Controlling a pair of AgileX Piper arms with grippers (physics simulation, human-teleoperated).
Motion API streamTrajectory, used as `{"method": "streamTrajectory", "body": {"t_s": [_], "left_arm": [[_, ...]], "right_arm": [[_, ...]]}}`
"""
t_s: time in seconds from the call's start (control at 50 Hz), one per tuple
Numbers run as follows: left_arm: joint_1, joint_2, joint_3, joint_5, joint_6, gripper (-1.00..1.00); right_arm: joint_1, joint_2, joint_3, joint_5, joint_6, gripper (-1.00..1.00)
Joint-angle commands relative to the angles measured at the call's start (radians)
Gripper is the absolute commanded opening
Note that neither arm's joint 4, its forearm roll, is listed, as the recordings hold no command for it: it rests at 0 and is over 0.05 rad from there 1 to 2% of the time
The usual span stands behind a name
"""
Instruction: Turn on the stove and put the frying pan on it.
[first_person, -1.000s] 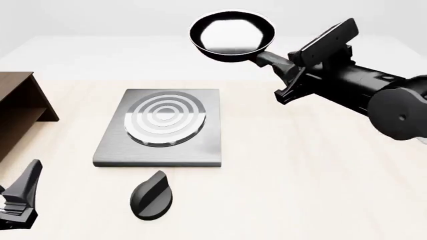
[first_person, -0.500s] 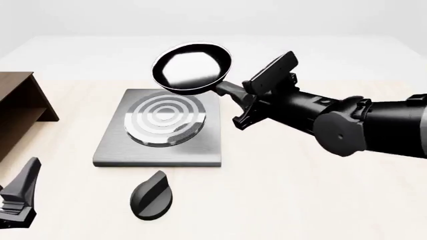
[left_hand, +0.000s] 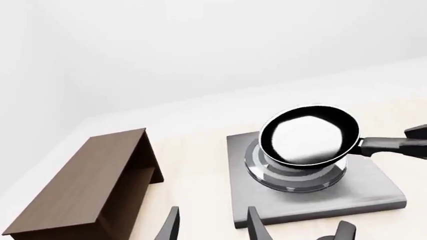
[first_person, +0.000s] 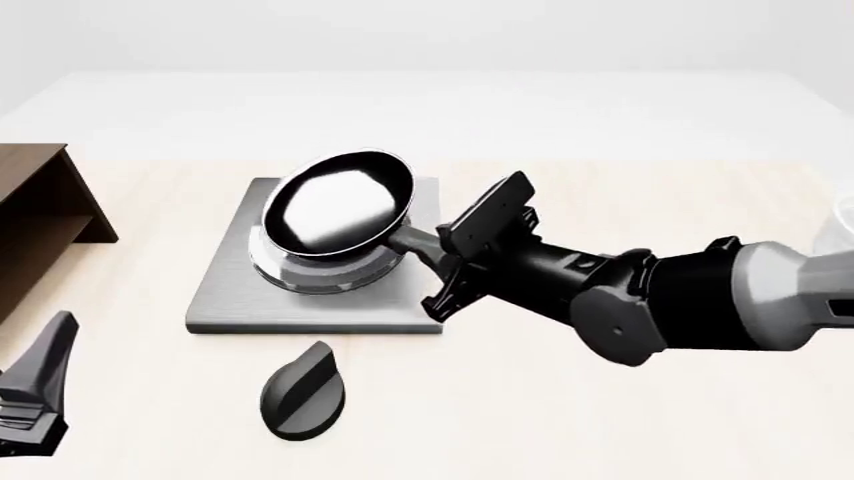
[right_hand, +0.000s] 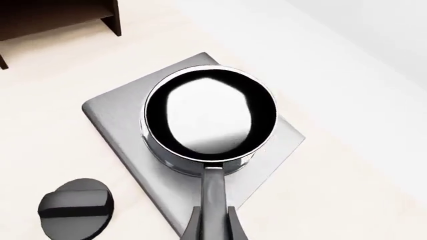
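Observation:
The black frying pan (first_person: 336, 205) is tilted and sits low over the burner rings of the grey stove plate (first_person: 320, 302); I cannot tell if it touches them. My right gripper (first_person: 447, 262) is shut on its long handle. In the right wrist view the pan (right_hand: 210, 115) covers the burner, and the gripper (right_hand: 213, 227) clamps the handle (right_hand: 213, 195). The black oval knob (first_person: 304, 390) lies in front of the plate, untouched. My left gripper (first_person: 54, 345) is open and empty at the front left; its fingers (left_hand: 170, 227) stand apart in the left wrist view.
A brown wooden shelf (first_person: 40, 215) stands at the left edge, and also shows in the left wrist view (left_hand: 100, 185). A pale object (first_person: 843, 215) shows at the far right edge. My right arm stretches across the table's right half.
My right gripper carried the pan from high at the back right, leftward and down, to just over the burner. The left gripper and the knob have not moved.

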Motion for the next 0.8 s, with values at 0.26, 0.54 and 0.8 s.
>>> {"method": "streamTrajectory", "body": {"t_s": [0.26, 0.54, 0.8], "left_arm": [[-0.006, -0.002, -0.015, 0.012, -0.002, 1.00], [-0.008, -0.002, -0.007, 0.005, -0.003, 1.00], [-0.008, -0.002, -0.009, 0.002, -0.002, 1.00]], "right_arm": [[-0.014, 0.054, -0.014, -0.063, 0.056, 1.00], [0.021, -0.346, -0.051, 0.194, 0.087, 1.00], [0.021, -0.711, 0.112, 0.315, 0.072, 1.00]]}}
